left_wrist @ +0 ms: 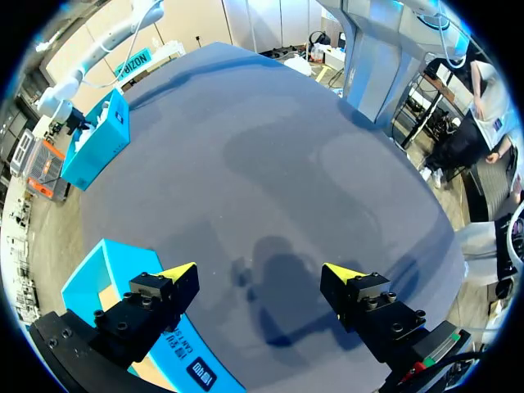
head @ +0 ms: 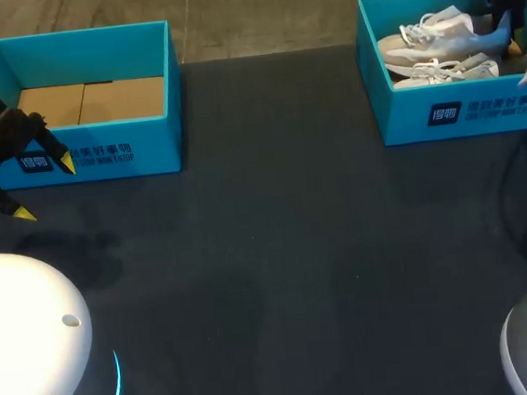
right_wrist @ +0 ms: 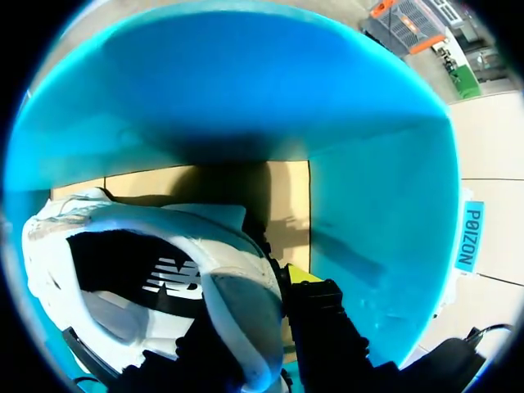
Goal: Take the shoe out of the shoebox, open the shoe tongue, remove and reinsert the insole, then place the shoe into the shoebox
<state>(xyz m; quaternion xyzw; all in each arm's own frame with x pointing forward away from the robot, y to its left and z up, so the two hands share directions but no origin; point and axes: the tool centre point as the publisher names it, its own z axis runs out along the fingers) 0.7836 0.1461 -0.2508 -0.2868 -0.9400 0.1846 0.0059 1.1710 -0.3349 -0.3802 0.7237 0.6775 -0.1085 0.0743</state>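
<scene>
One shoe (right_wrist: 221, 246), heel gripped by right hand (right_wrist: 266, 299), inside shoebox (right_wrist: 246, 98)

2 teal shoeboxes stand on 1 dark table (head: 278, 252): 1 left shoebox (head: 101, 157) and 1 right shoebox (head: 465, 111). The right one holds 2 pale shoes, 1 far shoe (head: 435, 43) and 1 near shoe (head: 445, 72).

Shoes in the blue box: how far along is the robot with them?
Nearly all looks finished: both shoes lie in the right box. In hand: the right pincer is down at one shoe's heel. To do: letting go of the shoe, drawing the pincer out. The left pincer hangs open by the empty box.
</scene>
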